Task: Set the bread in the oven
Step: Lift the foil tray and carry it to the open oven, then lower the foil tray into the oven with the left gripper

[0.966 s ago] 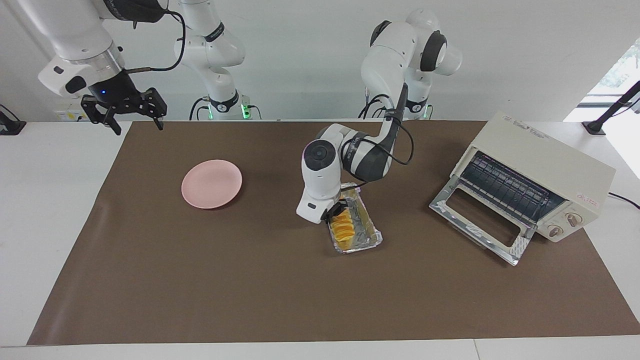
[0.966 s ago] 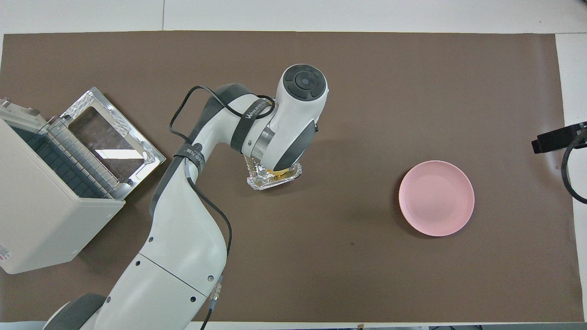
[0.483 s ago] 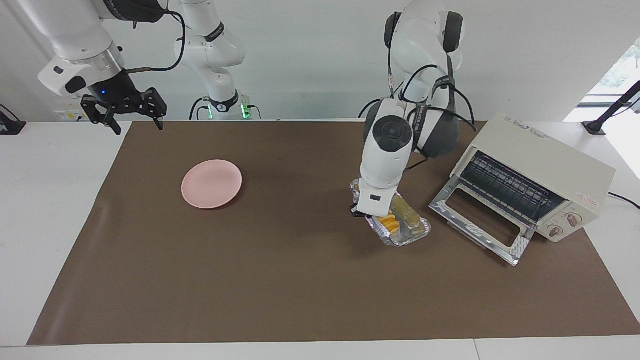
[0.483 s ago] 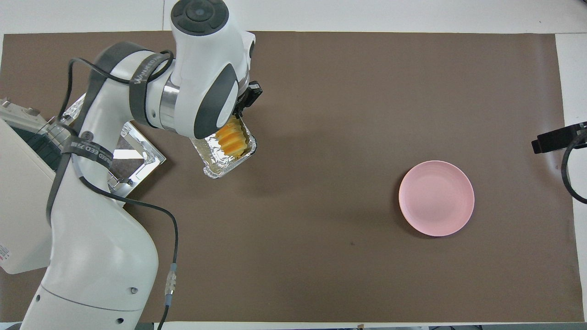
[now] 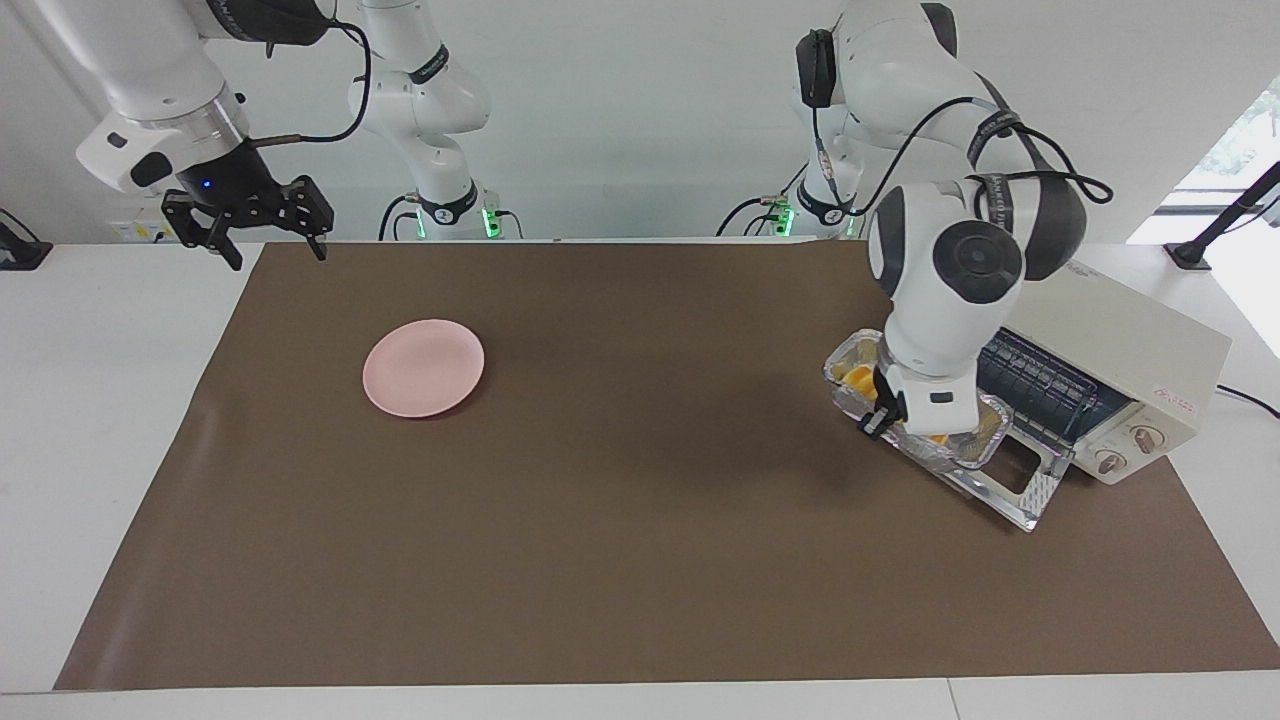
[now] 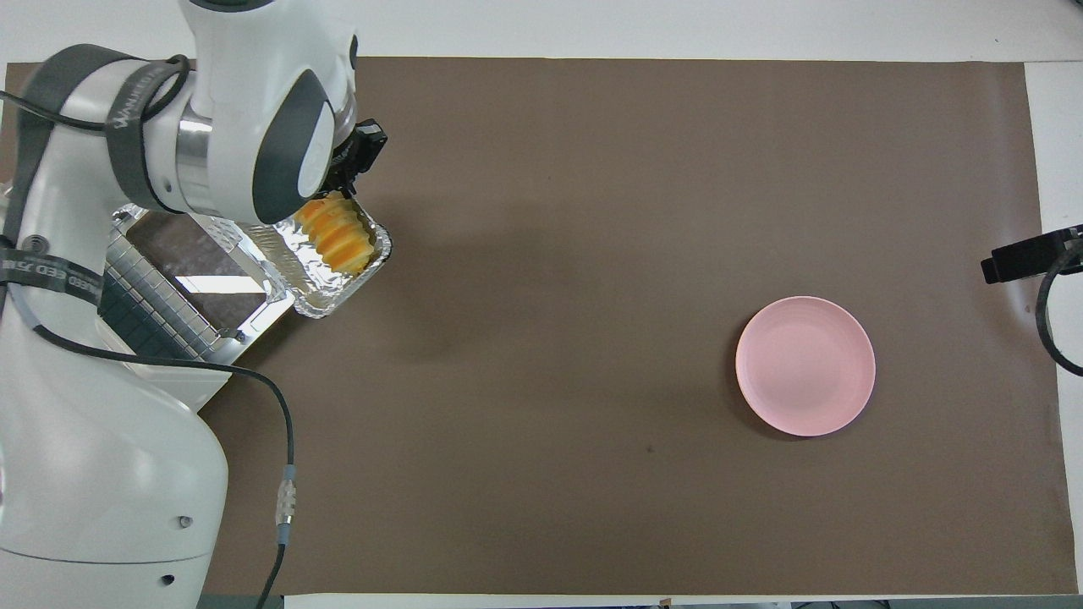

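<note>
The bread (image 6: 338, 237), a ridged yellow-orange loaf, lies in a silver foil tray (image 6: 332, 293). My left gripper (image 5: 884, 416) is shut on the tray's rim and holds it in the air over the oven's open drop-down door (image 5: 1003, 482). The bread (image 5: 857, 377) shows only partly past the wrist in the facing view. The cream-white oven (image 5: 1112, 340) stands at the left arm's end of the table, its wire rack (image 5: 1040, 378) visible inside. My right gripper (image 5: 262, 226) hangs open and waits over the table's edge at the right arm's end.
A round pink plate (image 5: 424, 367) lies on the brown mat (image 5: 600, 520) toward the right arm's end. In the overhead view the left arm covers most of the oven, leaving only its door (image 6: 195, 264) and rack showing.
The left arm has lifted the foil tray with the bread off the middle of the mat and carried it toward the oven, to above the open door. The right arm has not moved.
</note>
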Motion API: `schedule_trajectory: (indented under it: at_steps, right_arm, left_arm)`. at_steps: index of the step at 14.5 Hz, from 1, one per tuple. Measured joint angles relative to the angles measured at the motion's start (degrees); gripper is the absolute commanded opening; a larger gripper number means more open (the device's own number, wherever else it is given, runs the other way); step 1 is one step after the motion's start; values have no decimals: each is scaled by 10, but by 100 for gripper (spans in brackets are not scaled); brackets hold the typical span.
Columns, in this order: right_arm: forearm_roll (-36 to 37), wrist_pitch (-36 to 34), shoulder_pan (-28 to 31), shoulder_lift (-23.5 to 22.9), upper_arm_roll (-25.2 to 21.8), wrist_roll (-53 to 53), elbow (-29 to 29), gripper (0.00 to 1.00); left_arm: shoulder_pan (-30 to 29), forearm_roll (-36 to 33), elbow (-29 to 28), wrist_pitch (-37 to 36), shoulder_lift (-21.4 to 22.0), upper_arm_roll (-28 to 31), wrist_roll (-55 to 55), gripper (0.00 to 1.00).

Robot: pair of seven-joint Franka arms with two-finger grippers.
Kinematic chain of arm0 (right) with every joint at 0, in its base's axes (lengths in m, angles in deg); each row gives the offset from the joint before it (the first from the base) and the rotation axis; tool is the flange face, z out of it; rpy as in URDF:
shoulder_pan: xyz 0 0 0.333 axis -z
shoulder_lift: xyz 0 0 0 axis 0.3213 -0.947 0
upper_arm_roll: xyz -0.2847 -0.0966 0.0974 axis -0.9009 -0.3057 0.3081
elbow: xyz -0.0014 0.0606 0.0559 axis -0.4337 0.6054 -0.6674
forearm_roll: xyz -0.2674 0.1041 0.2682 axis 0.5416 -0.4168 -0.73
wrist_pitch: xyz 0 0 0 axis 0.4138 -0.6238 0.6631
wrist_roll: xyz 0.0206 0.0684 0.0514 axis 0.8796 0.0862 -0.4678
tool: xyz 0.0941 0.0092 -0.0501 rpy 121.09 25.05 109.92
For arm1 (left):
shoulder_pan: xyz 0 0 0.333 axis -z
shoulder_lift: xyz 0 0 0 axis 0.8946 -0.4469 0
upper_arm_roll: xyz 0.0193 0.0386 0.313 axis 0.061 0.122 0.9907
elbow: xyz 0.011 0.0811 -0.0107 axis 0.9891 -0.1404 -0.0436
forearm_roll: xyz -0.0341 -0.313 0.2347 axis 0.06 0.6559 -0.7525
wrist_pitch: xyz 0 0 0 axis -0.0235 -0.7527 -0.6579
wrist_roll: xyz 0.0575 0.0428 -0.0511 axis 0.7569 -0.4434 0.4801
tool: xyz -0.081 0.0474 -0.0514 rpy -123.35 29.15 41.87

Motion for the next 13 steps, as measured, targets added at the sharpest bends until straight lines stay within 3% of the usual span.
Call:
schedule_trajectory:
  at_steps: [10, 13]
  right_arm:
    - [0, 0, 0, 0, 0, 0, 0, 100]
    - [0, 0, 0, 0, 0, 0, 0, 100]
  left_arm:
    - [-63, -9, -108, -2, 28, 19, -1, 0]
    - [-66, -14, -167, 54, 51, 24, -18, 0]
